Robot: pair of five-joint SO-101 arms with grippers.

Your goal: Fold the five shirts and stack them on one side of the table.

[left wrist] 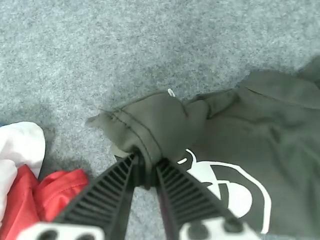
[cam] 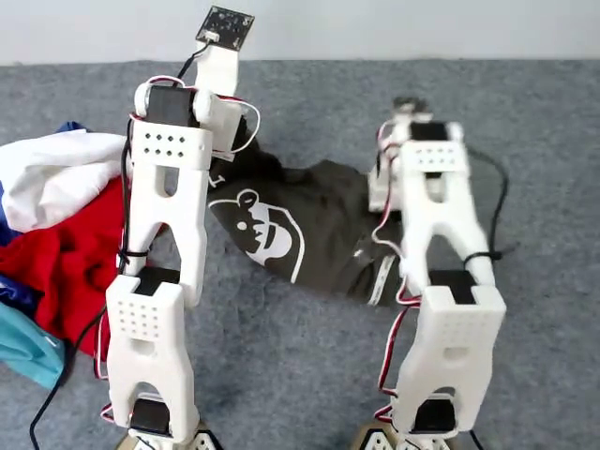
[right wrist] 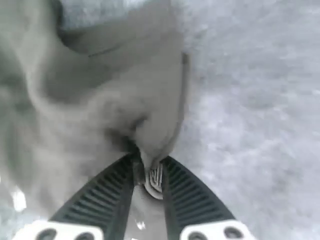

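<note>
The dark shirt (cam: 309,225) lies rumpled on the grey table (cam: 281,375), between the two arms. The left claw (left wrist: 147,165) is clenched on a bunched hem at one edge of the dark shirt, and the right claw (right wrist: 148,167) is clamped on a fold at its opposite edge. Beside the dark shirt, past the left arm, a white shirt (cam: 56,173), a red shirt (cam: 66,262) and a teal shirt (cam: 23,347) lie heaped together.
</note>
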